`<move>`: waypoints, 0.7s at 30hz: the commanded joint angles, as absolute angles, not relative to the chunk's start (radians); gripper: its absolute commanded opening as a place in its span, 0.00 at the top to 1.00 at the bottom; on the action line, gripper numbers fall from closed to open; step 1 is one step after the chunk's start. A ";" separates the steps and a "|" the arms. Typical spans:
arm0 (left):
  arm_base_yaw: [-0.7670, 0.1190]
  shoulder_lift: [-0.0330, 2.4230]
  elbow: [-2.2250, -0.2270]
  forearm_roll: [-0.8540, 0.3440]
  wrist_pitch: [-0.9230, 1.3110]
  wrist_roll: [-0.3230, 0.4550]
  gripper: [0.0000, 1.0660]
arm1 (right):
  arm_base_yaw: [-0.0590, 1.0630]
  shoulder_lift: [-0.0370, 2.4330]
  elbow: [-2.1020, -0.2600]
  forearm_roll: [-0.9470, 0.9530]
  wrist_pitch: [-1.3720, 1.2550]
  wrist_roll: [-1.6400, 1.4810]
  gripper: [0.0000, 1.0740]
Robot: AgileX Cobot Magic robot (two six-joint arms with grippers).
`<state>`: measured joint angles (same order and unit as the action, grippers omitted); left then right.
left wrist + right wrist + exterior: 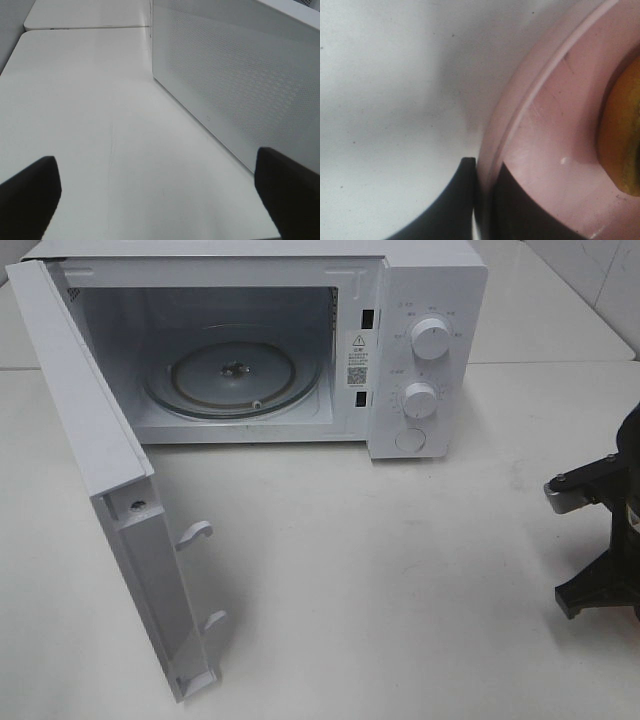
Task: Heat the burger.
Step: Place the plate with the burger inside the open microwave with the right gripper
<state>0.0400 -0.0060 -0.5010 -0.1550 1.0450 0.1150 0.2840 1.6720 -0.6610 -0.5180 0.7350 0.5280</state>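
**Exterior high view**
- Microwave (430, 280): white, standing at the back of the white table (380, 570).
- Door (80, 410): swung fully open to the left of the view; two latch hooks (195, 533) stick out of its inner edge.
- Glass turntable (235, 375): lying flat in the bare cavity.
- Control panel: upper knob (430, 338), lower knob (420, 400) and a round button (411, 440) beneath them. A warning label (358, 358) sits on the frame beside the cavity.
- Right arm (600, 540): dark and cut off by the right edge of the view, low over the table and well apart from the microwave.

**Left wrist view**
- Left tool (155, 165): jaws spread wide with nothing between them. Only the two dark fingers (27, 195) show, above bare table.
- A white panel of the microwave, finely dotted, stands near to one side.
- A second table top (85, 12) adjoins farther off.

**Right wrist view**
- Right tool (484, 172): closed on the rim of the pink plate (550, 135), with one dark finger (455, 200) outside the rim and the other inside it.
- Burger (622, 135): on the plate, inward from the gripped rim. Only a blurred golden-brown edge shows.
- Plate and tool are seen against the white table.
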 commanded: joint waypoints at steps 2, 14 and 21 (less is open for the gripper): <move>0.042 -0.027 -0.497 -0.159 1.038 0.118 0.03 | 0.312 1.665 -0.665 -0.582 0.791 0.570 1.00; 0.042 -0.027 -0.497 -0.159 1.038 0.118 0.03 | 0.408 1.665 -0.665 -0.619 0.836 0.609 0.99; 0.042 -0.027 -0.497 -0.159 1.038 0.118 0.03 | 0.452 1.611 -0.664 -0.626 0.862 0.608 1.00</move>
